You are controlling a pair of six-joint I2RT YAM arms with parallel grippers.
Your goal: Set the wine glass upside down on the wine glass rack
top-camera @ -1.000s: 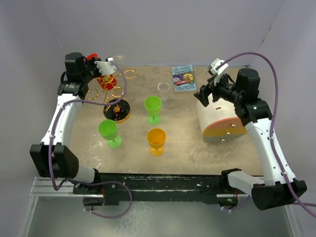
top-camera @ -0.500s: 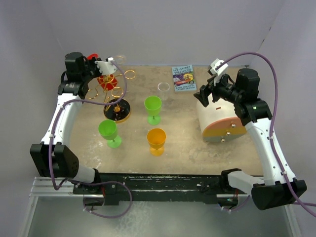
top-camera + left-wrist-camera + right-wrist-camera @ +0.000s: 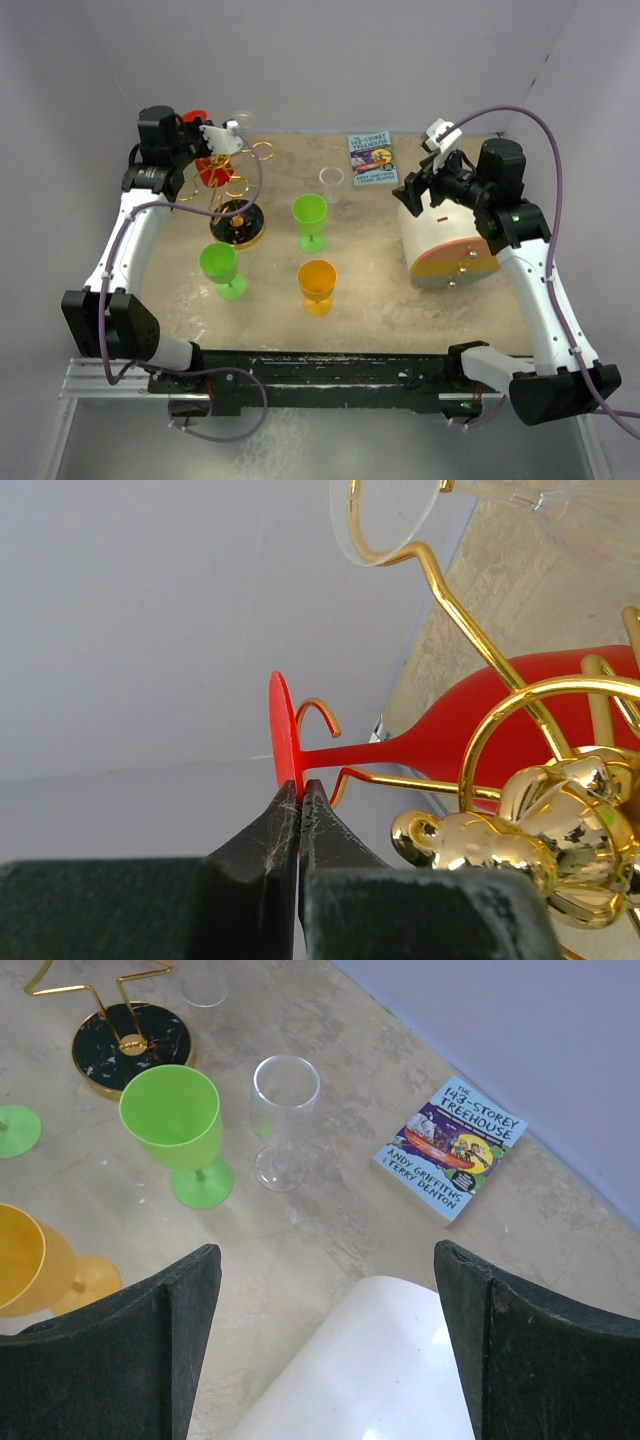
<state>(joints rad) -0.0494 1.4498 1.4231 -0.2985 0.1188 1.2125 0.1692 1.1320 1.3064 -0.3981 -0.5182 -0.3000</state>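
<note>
While the red wine glass (image 3: pixel 470 720) hangs in the wine glass rack (image 3: pixel 545 800), its stem lying across a curled gold arm and its bowl in among the loops, the left gripper (image 3: pixel 298 792) sits at the glass's foot, fingers pressed together, tips right against the disc's edge, pinching it. The right gripper (image 3: pixel 327 1255), well apart from the rack, stands spread wide and empty.

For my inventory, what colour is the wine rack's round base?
The rack base is black, gold-rimmed; right wrist view shows it best.
</note>
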